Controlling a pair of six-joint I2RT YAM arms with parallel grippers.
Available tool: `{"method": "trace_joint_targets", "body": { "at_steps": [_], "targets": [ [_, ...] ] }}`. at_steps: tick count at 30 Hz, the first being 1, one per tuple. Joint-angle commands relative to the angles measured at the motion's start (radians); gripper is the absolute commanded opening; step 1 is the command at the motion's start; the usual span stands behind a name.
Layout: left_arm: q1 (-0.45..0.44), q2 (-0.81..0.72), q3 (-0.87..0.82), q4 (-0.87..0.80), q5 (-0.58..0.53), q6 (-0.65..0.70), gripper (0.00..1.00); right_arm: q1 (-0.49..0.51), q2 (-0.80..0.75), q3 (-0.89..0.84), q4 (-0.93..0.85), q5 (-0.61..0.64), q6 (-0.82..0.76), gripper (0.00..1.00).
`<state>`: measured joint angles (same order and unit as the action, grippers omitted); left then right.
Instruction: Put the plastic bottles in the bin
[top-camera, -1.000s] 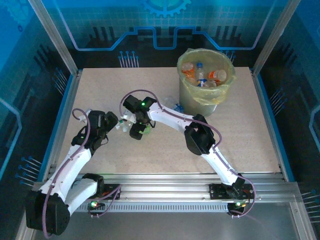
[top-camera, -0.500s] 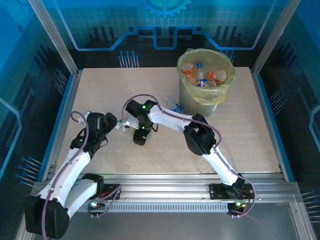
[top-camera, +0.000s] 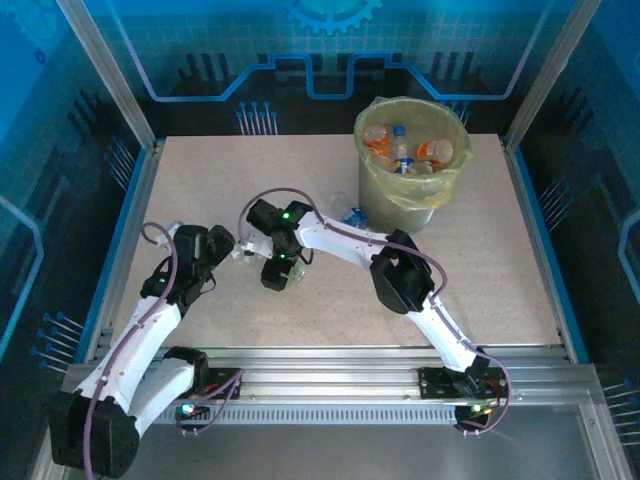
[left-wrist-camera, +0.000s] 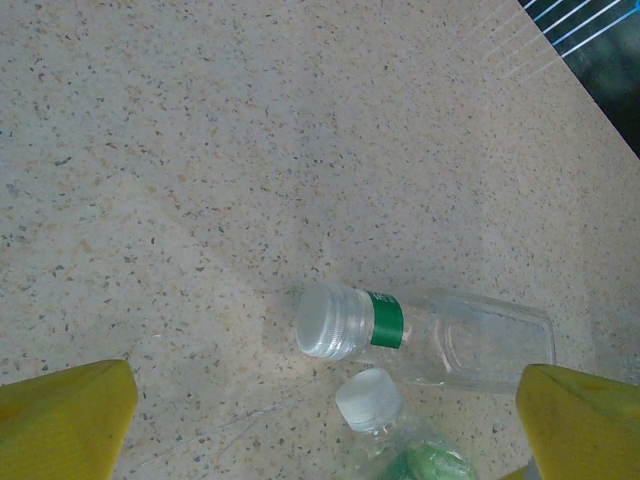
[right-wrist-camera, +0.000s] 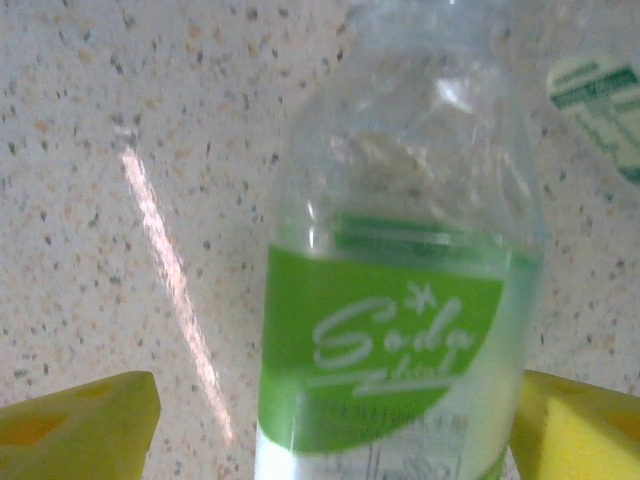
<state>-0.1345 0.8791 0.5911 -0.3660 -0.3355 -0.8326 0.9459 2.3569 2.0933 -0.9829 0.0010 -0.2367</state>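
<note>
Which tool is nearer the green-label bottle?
Right. The right tool straddles the green-label bottle, jaws open either side of its label. The left tool, also open, sits off the bottle's cap end, only the cap reaching its jaws.

Between the two yellow fingertips (left-wrist-camera: 62, 418) of our left hand (left-wrist-camera: 325, 425), spread wide at the lower corners, we see a clear bottle (left-wrist-camera: 450, 340) with a white cap and green neck band lying on its side on the speckled tabletop (left-wrist-camera: 200, 150), a second white-capped bottle (left-wrist-camera: 375, 405) just beside it.
</note>
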Motion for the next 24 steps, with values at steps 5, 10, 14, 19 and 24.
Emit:
{"method": "trace_joint_targets", "body": {
  "at_steps": [5,10,14,19,24],
  "targets": [
    [0.01,0.02,0.01,-0.013,-0.004,0.001,0.99,0.034,0.114,0.129,-0.034,0.04,-0.012,0.87],
    [0.01,0.026,0.009,-0.011,-0.01,-0.001,0.99,0.043,0.151,0.16,-0.042,0.044,-0.012,0.82],
    [0.011,0.021,0.006,-0.017,-0.029,-0.008,0.99,0.056,0.155,0.152,-0.046,0.047,-0.013,0.69],
    [0.01,0.006,-0.002,-0.024,-0.053,-0.021,0.99,0.058,0.114,0.096,-0.025,0.054,0.007,0.46],
    [0.011,-0.016,-0.006,-0.037,-0.073,-0.02,0.99,0.053,0.008,0.0,0.009,0.068,0.059,0.35]
  ]
}}
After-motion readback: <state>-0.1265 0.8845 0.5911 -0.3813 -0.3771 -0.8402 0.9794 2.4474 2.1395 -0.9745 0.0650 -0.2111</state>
